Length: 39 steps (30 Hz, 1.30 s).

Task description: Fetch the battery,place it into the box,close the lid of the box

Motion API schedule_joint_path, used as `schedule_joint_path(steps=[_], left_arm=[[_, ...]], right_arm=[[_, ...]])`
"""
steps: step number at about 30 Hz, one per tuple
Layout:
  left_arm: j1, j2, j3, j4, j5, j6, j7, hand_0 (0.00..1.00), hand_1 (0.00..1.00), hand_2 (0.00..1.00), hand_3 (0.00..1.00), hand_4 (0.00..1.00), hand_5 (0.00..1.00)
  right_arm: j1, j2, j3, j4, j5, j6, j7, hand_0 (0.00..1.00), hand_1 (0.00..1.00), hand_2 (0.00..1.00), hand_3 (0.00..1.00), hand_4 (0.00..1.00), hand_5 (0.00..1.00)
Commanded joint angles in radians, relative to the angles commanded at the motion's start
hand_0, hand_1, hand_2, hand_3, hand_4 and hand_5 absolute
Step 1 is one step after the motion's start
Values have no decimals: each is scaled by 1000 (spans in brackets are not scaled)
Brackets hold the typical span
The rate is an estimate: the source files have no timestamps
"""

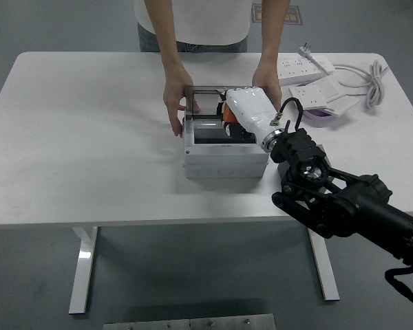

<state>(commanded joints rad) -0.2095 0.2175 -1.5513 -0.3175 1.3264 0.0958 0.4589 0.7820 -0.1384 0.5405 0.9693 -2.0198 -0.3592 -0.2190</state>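
Note:
A grey-white box (224, 165) stands at the table's middle with a dark inside. Its clear lid (204, 90) stands open, upright at the box's far side. My right hand (228, 110), white with a black arm, reaches from the lower right into the box's right part. Its fingers are curled around an orange and black battery (228, 121), held low inside the box; whether it rests on the bottom is hidden. A person at the far side holds the box with one hand (173, 102) at its left rear corner and the other hand (267, 77) at its right rear. My left arm is out of view.
Two white power strips (304, 67) (323, 93) and a coiled white cable (373, 81) lie at the back right. A purple thing (322, 116) lies under the nearer strip. The bare white table (82, 137) stretches left of the box.

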Motion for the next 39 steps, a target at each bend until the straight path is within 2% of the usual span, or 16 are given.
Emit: schedule_joint_path(steps=[10, 18, 29, 35, 39], left_arm=[[-10, 2, -12, -1, 24, -8, 4, 574, 720, 670, 608, 702, 181], [-18, 3, -21, -1, 42, -14, 6, 574, 721, 670, 608, 702, 182], [-22, 2, -25, -2, 51, -16, 8, 573, 720, 670, 609, 701, 181], [-25, 2, -27, -2, 52, -16, 8, 573, 720, 669, 608, 701, 182], [-26, 3, -28, -2, 53, -17, 9, 573, 720, 668, 608, 699, 182]], right_arm=[[31, 80, -14, -109, 53, -37, 3, 105, 205, 376, 440, 146, 2], [27, 103, -28, -197, 148, -126, 55, 105, 206, 375, 438, 148, 2], [22, 112, -47, -208, 218, -188, 90, 121, 211, 373, 430, 153, 2], [24, 118, -62, -211, 250, -196, 98, 129, 214, 376, 434, 161, 2], [25, 120, -67, -210, 258, -182, 99, 133, 215, 376, 434, 163, 2]])
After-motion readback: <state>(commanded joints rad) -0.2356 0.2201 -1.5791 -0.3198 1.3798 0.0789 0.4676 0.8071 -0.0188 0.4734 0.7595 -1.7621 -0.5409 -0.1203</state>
